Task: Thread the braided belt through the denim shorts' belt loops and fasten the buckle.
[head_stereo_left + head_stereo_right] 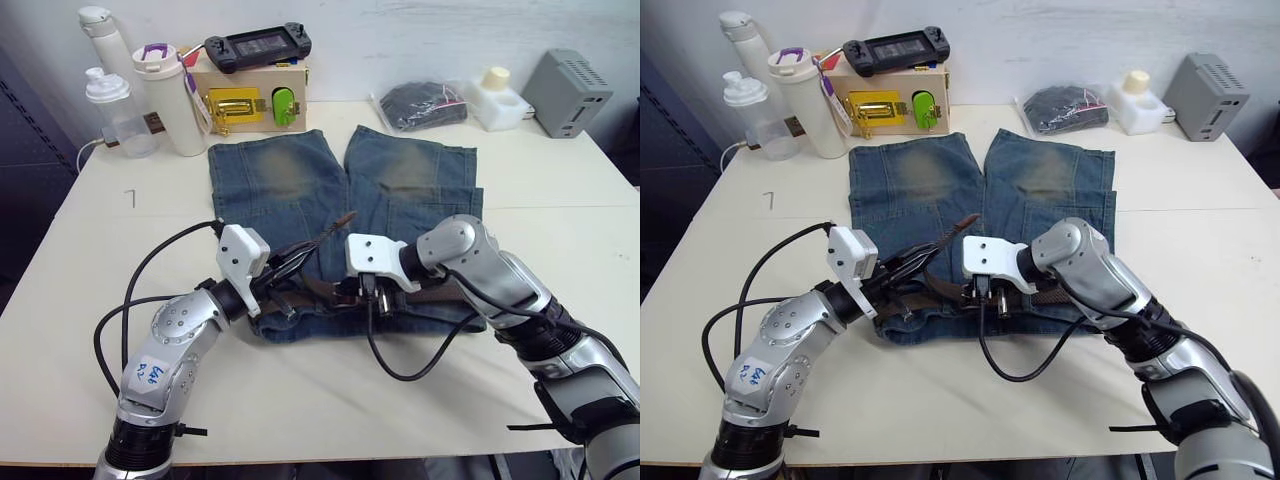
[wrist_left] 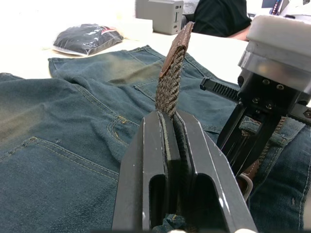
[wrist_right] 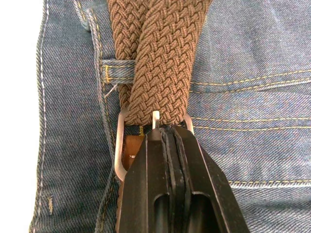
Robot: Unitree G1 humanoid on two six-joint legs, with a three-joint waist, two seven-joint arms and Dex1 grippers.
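Braided belt (image 2: 170, 82) pinched upright in left claw (image 2: 172, 119), right claw (image 3: 167, 131) clamping buckle (image 3: 121, 145)

A small L-shaped hex key lies on the table (image 1: 130, 198).

Both arms reach inward from the lower corners of the head view and meet near the middle of the frame. The left claw (image 1: 292, 272) points right and slightly up, its two black fingers (image 2: 160, 160) pressed together on the braided belt (image 2: 170, 82), whose strap rises out between them. The right claw (image 3: 167, 133) points left, fingers closed against each other, their tips at the buckle (image 3: 121, 145); it seems to pinch the frame's prong bar, though the fingers hide the contact. The right forearm bends sharply at the elbow, wrist level above the bench (image 1: 330, 400)
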